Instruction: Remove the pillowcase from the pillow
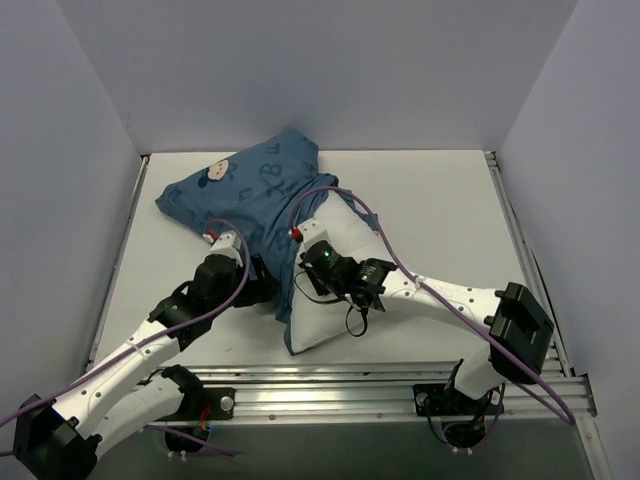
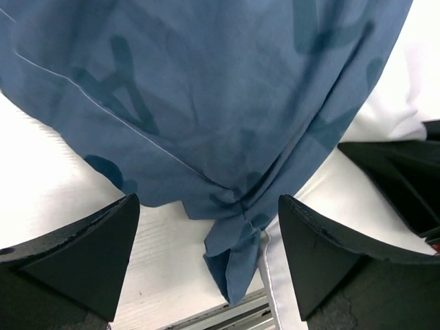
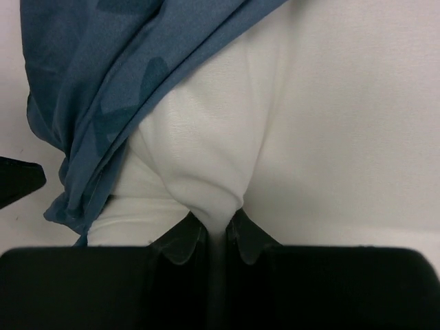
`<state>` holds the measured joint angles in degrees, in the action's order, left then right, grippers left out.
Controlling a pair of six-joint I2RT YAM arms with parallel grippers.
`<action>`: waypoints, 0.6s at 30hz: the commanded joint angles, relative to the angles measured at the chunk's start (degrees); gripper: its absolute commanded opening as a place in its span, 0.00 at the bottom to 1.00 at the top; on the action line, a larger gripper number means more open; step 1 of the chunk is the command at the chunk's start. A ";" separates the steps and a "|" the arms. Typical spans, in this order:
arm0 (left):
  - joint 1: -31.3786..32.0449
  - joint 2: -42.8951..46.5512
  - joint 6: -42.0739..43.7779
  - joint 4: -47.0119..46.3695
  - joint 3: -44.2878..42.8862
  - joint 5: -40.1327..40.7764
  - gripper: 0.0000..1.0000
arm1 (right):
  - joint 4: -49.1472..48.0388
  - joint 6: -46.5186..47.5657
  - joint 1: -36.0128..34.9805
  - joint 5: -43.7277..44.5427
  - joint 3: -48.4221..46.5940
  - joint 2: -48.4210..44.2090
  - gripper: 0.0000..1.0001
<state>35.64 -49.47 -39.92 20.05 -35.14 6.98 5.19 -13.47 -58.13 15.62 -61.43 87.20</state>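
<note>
The dark blue pillowcase lies bunched toward the far left and covers the far part of the white pillow. My right gripper is shut on a pinched fold of the pillow. That fold sits just beside the pillowcase's hem, between the gripper's closed fingers. My left gripper is open, well above the table. A hanging corner of the pillowcase lies between its fingers without touching them. To the right of that corner is the pillow's bare seam.
White walls close in the table on the far side, left and right. A metal rail runs along the near edge, also in the left wrist view as the rail. Purple cables arch over both arms.
</note>
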 commanded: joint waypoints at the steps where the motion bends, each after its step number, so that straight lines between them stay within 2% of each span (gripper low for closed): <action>1: -0.13 -0.97 -0.25 -7.73 0.94 -3.47 0.90 | 3.86 0.11 1.43 -2.34 1.58 0.26 0.00; 9: -0.04 -5.98 0.28 -12.76 2.09 -4.87 0.86 | 3.77 1.26 2.85 -5.24 0.44 -1.07 0.00; 14: -0.04 -9.50 0.20 -15.83 2.70 -5.22 0.75 | 3.51 1.26 2.85 -5.68 0.08 -1.24 0.00; 17: -0.04 -10.20 -0.07 -16.36 2.97 -4.18 0.46 | 3.69 1.35 2.85 -5.60 0.34 -1.77 0.00; 18: -0.04 -10.12 -0.16 -15.14 2.88 -3.21 0.24 | 4.12 1.08 3.02 -5.16 0.43 -2.12 0.00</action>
<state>35.68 -59.42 -40.53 7.14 -32.47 2.31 4.71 -12.49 -55.86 10.61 -61.43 86.06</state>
